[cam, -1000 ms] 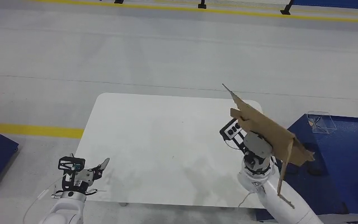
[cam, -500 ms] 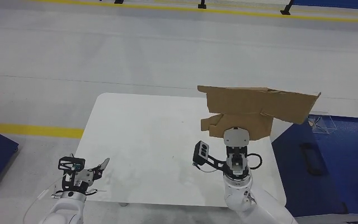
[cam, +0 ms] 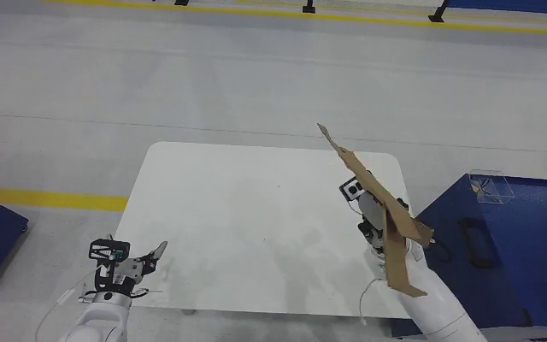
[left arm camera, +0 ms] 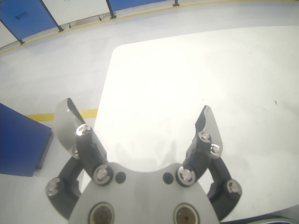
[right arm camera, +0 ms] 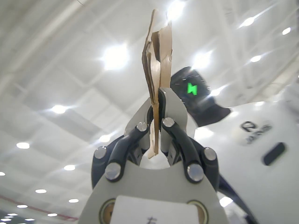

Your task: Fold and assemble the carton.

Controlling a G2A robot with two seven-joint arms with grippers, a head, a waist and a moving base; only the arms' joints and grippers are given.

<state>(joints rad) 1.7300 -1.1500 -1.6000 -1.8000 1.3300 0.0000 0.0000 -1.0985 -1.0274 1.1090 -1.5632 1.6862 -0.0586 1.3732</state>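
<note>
One flattened carton stands clenched in the right gripper, upright above it, likely to orient it for folding, while the left gripper hovers released, surface beneath.

Dark lettering stands on a white partition panel (fainter lettering on the blue panel beside it).

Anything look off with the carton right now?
Yes. The carton is flat, clamped edge-on in the right gripper and tilted in the air over the right side of the table. Its pinched edge looks clean, with loose flaps beyond the fingertips. The left gripper hangs open, idle.
</note>
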